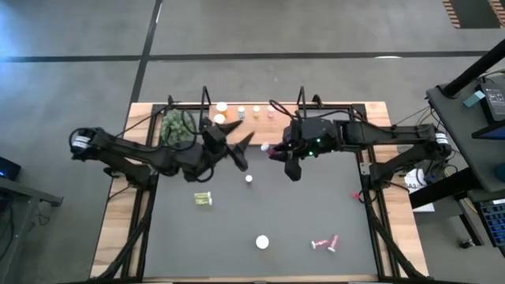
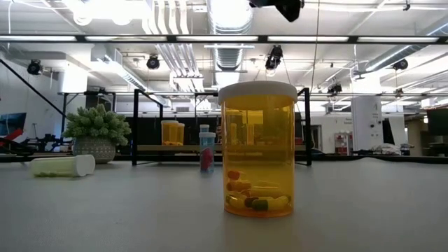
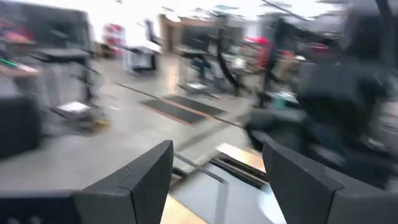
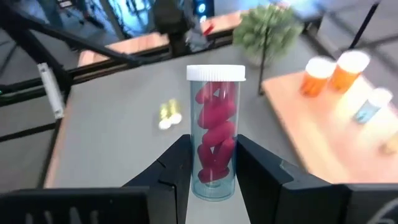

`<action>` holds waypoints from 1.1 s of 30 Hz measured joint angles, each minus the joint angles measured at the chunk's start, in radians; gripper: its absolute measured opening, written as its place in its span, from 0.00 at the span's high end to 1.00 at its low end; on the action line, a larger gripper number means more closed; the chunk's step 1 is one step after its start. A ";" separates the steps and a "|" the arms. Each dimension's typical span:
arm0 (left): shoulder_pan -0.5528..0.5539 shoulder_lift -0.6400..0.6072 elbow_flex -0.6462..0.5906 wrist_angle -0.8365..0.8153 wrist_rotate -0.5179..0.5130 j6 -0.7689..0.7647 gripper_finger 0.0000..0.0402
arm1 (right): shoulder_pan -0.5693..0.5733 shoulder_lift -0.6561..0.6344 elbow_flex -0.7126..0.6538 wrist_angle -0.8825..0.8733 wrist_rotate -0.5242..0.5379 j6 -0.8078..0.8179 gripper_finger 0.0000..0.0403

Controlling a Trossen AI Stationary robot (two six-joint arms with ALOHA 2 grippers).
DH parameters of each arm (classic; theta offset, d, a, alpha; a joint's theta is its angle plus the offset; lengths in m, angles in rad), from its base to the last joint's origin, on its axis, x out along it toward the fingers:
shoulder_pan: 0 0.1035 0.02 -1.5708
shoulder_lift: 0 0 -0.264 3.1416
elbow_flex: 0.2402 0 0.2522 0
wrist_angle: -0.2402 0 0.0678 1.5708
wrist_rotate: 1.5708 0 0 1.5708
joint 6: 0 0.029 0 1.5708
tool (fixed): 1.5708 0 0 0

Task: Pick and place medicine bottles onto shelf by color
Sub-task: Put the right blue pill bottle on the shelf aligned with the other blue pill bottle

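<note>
A pink bottle (image 4: 214, 134) is clamped in the right gripper (image 4: 214, 163), held up near the shelf (image 1: 316, 106), where a few bottles are already parked. The left gripper (image 1: 241, 146) is spread empty. Six are still left on the mat (image 1: 316, 205).

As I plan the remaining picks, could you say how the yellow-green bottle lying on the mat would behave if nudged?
The yellow-green bottle lies on its side, so it would probably roll. It looks like light plastic, likely easy to shift. Its round body may slip from a loose pinch.
</note>
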 joint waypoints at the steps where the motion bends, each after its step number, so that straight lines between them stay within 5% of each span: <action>1: 0.000 0.009 -0.003 -0.005 0.038 -0.026 0.42 | 0.000 0.000 0.011 0.002 0.013 -0.012 0.75; 13: -0.024 0.048 -0.006 0.014 0.103 -0.102 0.42 | 0.001 -0.001 0.124 0.040 0.062 -0.130 0.75; 23: -0.028 0.046 -0.006 -0.058 0.191 -0.101 0.42 | 0.001 0.000 0.169 -0.302 0.029 -0.122 0.75; 33: -0.026 0.047 -0.007 -0.065 0.295 -0.160 0.42 | 0.010 0.018 0.162 -0.293 -0.035 -0.141 0.75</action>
